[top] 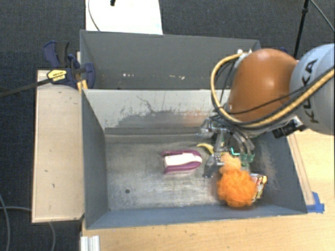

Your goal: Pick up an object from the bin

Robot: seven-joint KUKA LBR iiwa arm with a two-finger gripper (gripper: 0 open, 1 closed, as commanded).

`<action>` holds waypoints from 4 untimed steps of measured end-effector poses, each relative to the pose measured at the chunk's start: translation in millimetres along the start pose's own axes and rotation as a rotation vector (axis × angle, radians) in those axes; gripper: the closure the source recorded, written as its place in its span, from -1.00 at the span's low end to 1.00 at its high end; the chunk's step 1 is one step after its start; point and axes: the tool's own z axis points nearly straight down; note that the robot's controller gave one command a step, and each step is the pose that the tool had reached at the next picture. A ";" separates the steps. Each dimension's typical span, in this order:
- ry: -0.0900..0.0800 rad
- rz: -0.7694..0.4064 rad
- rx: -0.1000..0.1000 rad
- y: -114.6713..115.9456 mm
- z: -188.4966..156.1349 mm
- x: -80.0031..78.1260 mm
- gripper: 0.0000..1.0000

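**Orange fluffy ball (236,188): front right of the bin (136,195)**

At mid-floor you see a white-and-purple block (181,161). Just right of it lies a small yellow piece (204,148). The gripper (220,163) hangs low between the block and the ball, near the ball's upper left edge. You cannot tell whether it is open or closed.

Flat block (181,162) mid-floor in the bin (131,190), fluffy ball (236,188) right of it (nearer the front), hand (215,165) between them.
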 end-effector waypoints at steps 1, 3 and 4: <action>-0.008 0.002 -0.001 -0.2 -4.1 -1.5 -1.00; -0.011 -0.205 0.000 -17.3 99.0 -9.0 -1.00; -0.045 -0.213 -0.002 -14.2 136.9 -46.6 1.00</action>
